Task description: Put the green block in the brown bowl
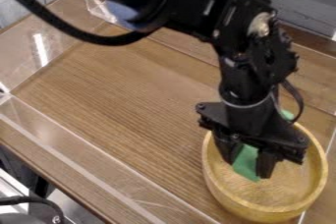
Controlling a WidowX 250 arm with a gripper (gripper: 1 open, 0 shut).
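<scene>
One view: a single camera looks down at an angle onto a wooden tabletop.
Surface: the table (118, 100) is light brown wood with straight grain running diagonally across the picture; its near edge shows a pale, glossy border.
Room: a grey wall or panel lies behind the table at upper right; dark cables and fittings sit at lower left, too blurred to identify.
Arm: the black robot arm (197, 12) enters from upper left and bends steeply downward over the right side of the table.
Gripper: the black gripper (256, 161) points down into the bowl, its fingers pinching the green block between them.
Green block: the green block (246, 161) lies slantwise in the gripper, its far end reaching past the bowl's back rim.
Brown bowl: the brown bowl (223, 191) rests on the table at lower right, directly beneath the gripper.
</scene>
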